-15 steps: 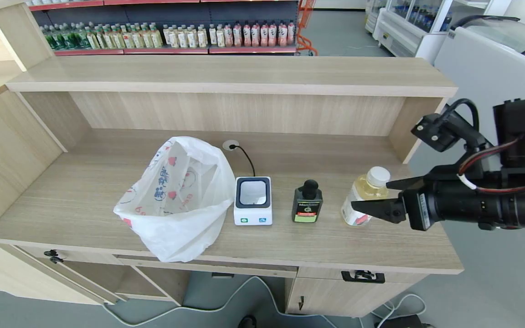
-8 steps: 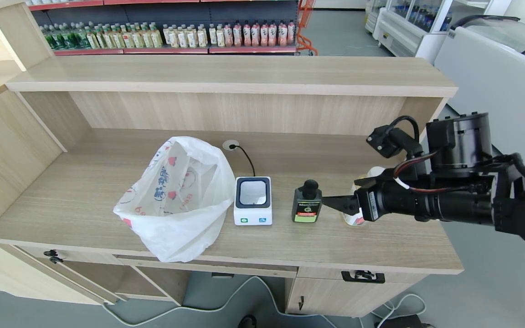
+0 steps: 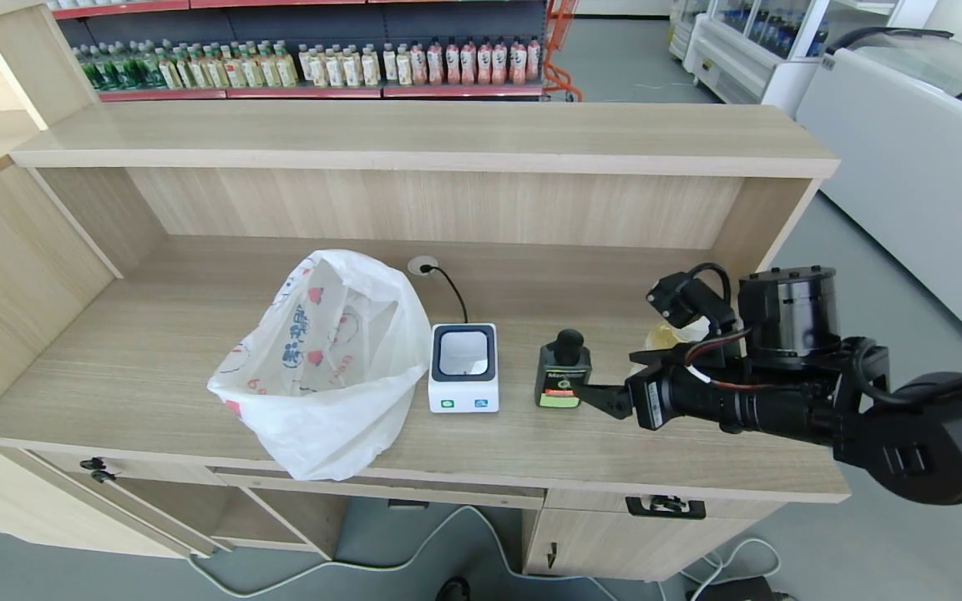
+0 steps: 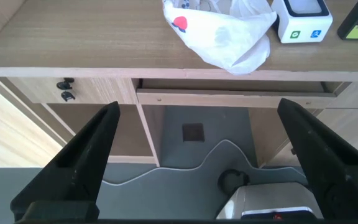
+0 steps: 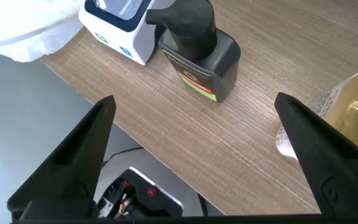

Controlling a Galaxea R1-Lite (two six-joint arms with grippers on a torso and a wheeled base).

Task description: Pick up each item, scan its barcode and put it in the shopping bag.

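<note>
A white plastic shopping bag [image 3: 318, 359] stands open on the wooden counter [image 3: 139, 367], with a white barcode scanner [image 3: 463, 367] just to its right. Right of the scanner stands a black bottle [image 3: 564, 374], and farther right a yellow bottle [image 3: 666, 335] largely hidden behind my right arm. My right gripper [image 3: 613, 376] is open, low over the counter between the two bottles, its near finger almost at the black bottle. Its wrist view has the black bottle [image 5: 201, 53], scanner [image 5: 120, 25] and yellow bottle [image 5: 353, 112] ahead of the gripper [image 5: 194, 102]. My left gripper [image 4: 197, 109] is open in front of the counter's front edge.
The scanner's black cable [image 3: 450, 288] runs back to a hole in the counter. A raised back wall and shelf [image 3: 422, 133] close off the far side, and a side panel [image 3: 22, 259] the left. Drawers with black handles [image 3: 665, 506] sit under the front edge.
My right arm has swung left and lower, from beside the yellow bottle to the gap next to the black bottle, now covering most of the yellow bottle. Nothing else has moved.
</note>
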